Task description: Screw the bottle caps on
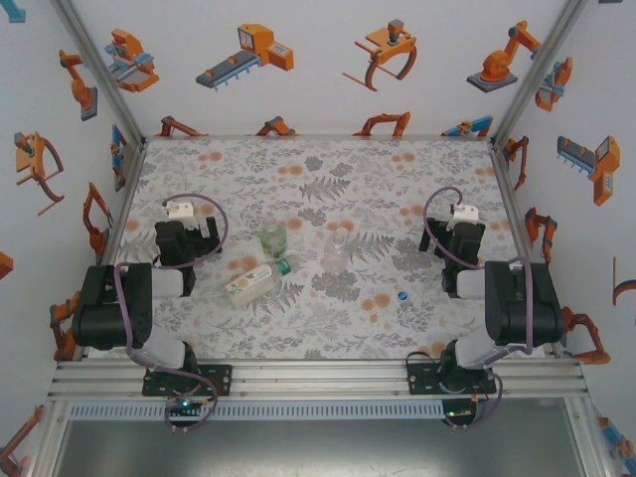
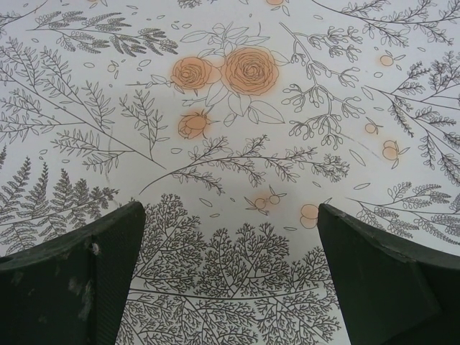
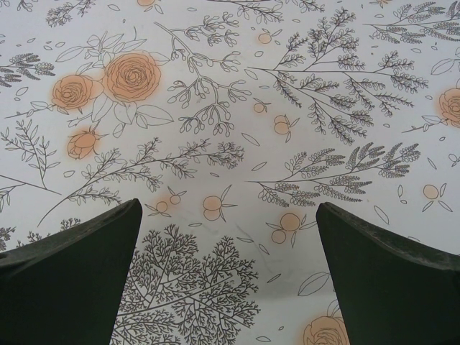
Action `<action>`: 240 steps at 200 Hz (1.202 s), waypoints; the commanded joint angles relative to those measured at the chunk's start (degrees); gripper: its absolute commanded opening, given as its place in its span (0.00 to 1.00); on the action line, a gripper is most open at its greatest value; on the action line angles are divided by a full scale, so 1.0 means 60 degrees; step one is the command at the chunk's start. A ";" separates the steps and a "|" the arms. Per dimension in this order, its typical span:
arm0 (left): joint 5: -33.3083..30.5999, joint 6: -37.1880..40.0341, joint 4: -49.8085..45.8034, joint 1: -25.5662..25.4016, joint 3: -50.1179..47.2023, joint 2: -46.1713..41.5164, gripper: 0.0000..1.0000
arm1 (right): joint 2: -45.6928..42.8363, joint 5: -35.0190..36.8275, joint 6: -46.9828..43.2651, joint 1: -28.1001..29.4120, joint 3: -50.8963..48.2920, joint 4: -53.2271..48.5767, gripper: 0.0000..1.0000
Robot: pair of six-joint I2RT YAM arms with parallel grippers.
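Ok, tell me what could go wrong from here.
The labelled bottle lies on its side close to the upright green bottle and the green cap; reaching in with the left hand could knock either. The blue cap is tiny and lies flat; the open right hand may push it away.

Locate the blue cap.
In the top view the blue cap lies on the table, right of centre. It sits apart from the clear bottle, to its right and nearer the arm bases.
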 commanded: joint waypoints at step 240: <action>0.2963 -0.0813 -1.1019 -0.0142 0.4521 -0.4585 0.97 | -0.6509 -0.5257 -0.0613 0.2722 0.0728 -0.6276 0.90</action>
